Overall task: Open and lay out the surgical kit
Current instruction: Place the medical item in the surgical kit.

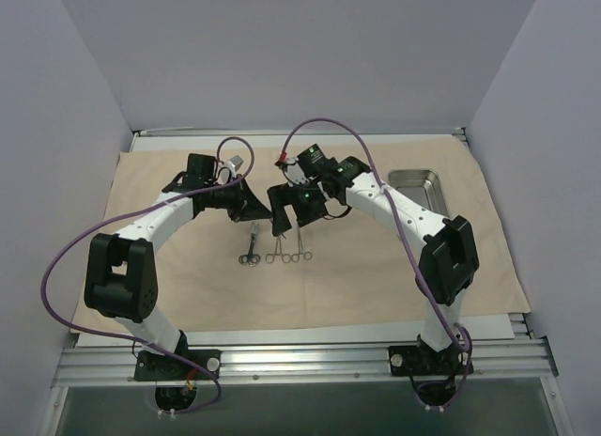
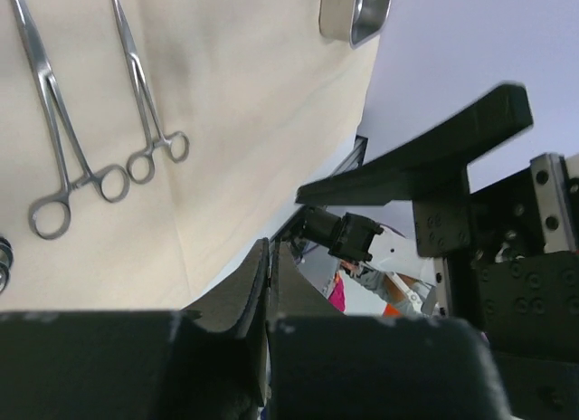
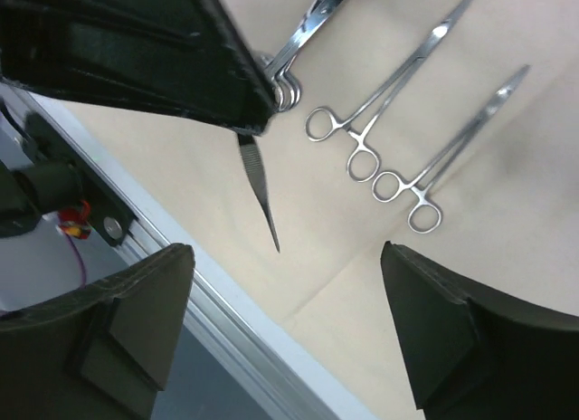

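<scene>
Looking at the left claw [image 3: 258, 121] pinched tight on the tweezers [image 3: 260, 189], held at a slant well above the cloth [image 1: 376, 286], right beside the scissors [image 3: 312, 26] and two forceps [image 3: 398, 81] lined up mid-cloth. Right claw [image 3: 288, 266] spread wide apart, gripping nothing, hovering close by that tip. Kinda worried about a slip here: only pinching the top end, so could easily swing or drop and land crooked across the forceps. Could also snag the point in the fabric on the way down, rucking it up and dragging the neat row along. Pretty cramped between the two claws too, so wouldn't rule out a bump. Surface-wise, just a beige cloth spread flat over most of the counter [image 1: 488, 328] with a soft crease or two, plus a steel tray [image 1: 413, 172] at the far right corner, well apart from the tools and empty by the looks. Metal rail [image 1: 310, 359] along the near edge, plain pale walls [image 1: 282, 51] boxing in three sides.
</scene>
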Motion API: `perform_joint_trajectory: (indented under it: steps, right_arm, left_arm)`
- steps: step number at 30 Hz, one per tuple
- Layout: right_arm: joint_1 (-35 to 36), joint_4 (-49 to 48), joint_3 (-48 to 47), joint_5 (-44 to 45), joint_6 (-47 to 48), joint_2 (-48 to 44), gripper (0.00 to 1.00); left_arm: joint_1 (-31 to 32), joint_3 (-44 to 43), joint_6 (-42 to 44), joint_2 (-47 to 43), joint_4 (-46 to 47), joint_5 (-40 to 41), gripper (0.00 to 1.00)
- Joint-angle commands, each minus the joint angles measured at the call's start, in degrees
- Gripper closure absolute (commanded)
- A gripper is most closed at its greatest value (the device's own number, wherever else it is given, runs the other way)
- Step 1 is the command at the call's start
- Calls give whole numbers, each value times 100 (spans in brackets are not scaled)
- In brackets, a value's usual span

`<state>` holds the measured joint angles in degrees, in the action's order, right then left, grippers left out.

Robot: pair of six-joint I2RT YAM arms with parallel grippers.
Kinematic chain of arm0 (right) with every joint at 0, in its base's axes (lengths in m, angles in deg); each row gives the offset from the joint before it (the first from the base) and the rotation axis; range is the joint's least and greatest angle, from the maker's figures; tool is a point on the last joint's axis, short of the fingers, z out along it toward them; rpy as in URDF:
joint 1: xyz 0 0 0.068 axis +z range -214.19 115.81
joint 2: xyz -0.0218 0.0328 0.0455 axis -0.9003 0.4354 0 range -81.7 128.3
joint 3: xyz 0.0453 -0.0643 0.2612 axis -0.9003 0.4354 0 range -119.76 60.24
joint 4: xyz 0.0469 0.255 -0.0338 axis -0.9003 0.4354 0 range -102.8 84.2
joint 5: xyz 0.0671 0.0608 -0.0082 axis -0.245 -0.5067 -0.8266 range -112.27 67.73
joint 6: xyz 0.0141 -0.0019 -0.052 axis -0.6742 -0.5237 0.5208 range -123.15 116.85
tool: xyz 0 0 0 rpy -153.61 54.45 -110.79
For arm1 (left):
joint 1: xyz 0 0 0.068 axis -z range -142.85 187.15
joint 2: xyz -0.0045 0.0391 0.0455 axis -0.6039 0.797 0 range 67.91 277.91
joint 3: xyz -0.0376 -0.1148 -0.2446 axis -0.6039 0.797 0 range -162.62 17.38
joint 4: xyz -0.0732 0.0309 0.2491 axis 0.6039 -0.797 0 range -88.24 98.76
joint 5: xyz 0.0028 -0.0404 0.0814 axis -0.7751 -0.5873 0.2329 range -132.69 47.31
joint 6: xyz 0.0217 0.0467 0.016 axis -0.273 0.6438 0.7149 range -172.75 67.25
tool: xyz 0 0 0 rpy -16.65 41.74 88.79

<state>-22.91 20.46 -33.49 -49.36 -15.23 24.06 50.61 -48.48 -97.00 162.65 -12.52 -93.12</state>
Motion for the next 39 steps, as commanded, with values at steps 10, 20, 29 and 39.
perform_joint_trajectory:
  steps: [10,20,29,39]
  right_arm:
    - [-647,-416,-770,-1983,-1096,-90,0]
    - [-911,-1171,56,-2845,-981,-564,0]
    - [-902,-1927,540,-3408,-1174,-881,44]
    - [-876,-2139,769,-3891,-1350,-951,92]
  left_arm:
    - [-176,-41,-1197,-324,3321,-879,98]
    - [-176,680,-1832,-878,4685,-1592,98]
    - [-168,988,-2044,-992,4940,-1777,98]
    - [-159,856,-2088,-905,4914,-1698,98]
